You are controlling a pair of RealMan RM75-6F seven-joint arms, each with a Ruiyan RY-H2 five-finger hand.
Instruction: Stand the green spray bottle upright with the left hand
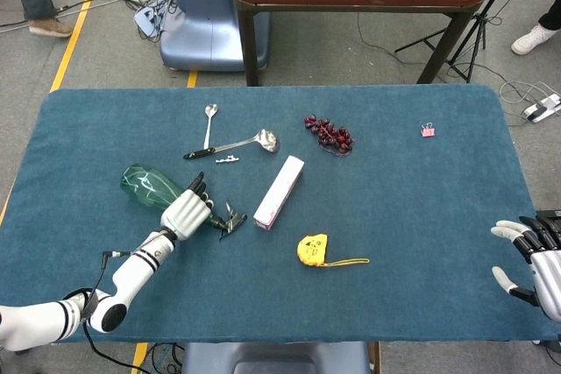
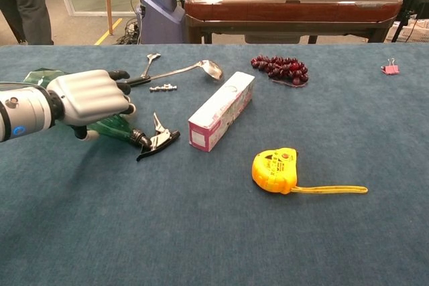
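The green spray bottle (image 1: 145, 186) lies on its side at the left of the blue table, base to the far left, black trigger head (image 1: 231, 219) pointing right. In the chest view its green body (image 2: 110, 127) shows under my hand and the trigger head (image 2: 157, 140) sticks out to the right. My left hand (image 1: 186, 210) (image 2: 90, 95) lies over the bottle's shoulder and neck, fingers draped across the top, thumb on the near side, not clamped. My right hand (image 1: 535, 264) hovers at the table's near right edge, fingers apart, holding nothing.
A white and pink box (image 1: 280, 191) lies just right of the trigger head. A yellow tape measure (image 1: 311, 249) sits nearer the front. A ladle (image 1: 237, 143), a spoon (image 1: 209, 120), dark grapes (image 1: 330, 133) and a pink clip (image 1: 428, 130) lie further back.
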